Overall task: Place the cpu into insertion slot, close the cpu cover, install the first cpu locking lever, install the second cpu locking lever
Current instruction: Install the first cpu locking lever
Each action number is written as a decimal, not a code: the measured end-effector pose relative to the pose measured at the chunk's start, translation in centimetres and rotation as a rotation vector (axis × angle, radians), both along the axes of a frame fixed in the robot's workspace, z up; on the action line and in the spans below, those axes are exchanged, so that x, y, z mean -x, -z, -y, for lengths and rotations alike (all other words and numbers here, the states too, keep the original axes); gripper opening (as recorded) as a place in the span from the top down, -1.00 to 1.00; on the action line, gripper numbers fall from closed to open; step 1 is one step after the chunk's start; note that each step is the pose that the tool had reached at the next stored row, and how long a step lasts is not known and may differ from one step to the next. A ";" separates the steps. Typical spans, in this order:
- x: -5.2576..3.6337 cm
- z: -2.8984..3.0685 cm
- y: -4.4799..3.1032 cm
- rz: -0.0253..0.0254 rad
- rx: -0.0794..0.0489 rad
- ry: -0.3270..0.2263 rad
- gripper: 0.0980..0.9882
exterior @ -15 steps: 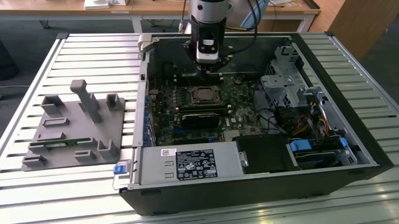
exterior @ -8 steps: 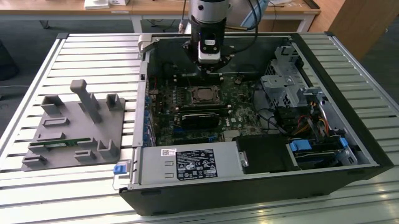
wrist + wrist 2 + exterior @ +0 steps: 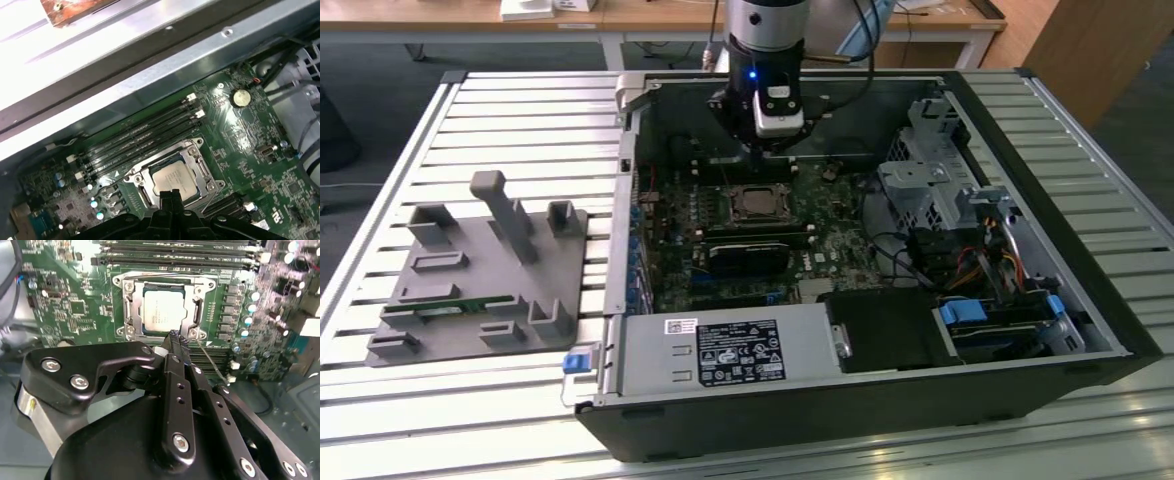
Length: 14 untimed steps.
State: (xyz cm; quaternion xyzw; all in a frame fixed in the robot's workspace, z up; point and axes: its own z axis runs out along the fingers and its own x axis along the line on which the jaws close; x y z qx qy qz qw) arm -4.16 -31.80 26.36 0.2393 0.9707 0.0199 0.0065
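**Item: cpu** (image 3: 159,310). Silvery-grey square chip, lying flat in the insertion slot (image 3: 141,315) on the green motherboard (image 3: 75,300).

**Item: cpu cover** (image 3: 131,307). Thin metal frame, folded down around the chip, whose top shows through the cut-out centre.

**Item: locking lever** (image 3: 210,360). Thin wire rod running obliquely away from one corner of the socket, beside the fingertips. Whether it is latched cannot be told.

**Item: end effector** (image 3: 175,336). Black, two-fingered, with the tips drawn together and no visible gap. Nothing can be seen held between them. The tips sit at the socket's edge, just beside the cover's corner screw (image 3: 194,333). In the first wrist view the tips (image 3: 170,196) overlap the chip's near edge.

**Item: memory slots** (image 3: 135,140). Long black rows parallel to one side of the socket.

**Item: coin cell** (image 3: 241,97). On the board, well apart from the socket.

**Item: computer case** (image 3: 854,420). Open, lying on the slatted bench (image 3: 534,110), with the power supply (image 3: 720,350) in its near corner.

**Item: grey fixture tray** (image 3: 454,290). On the bench toward the exterior view's left, outside the case.
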 end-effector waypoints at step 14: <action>0.00 0.00 0.14 0.0000 0.000 -0.253 0.98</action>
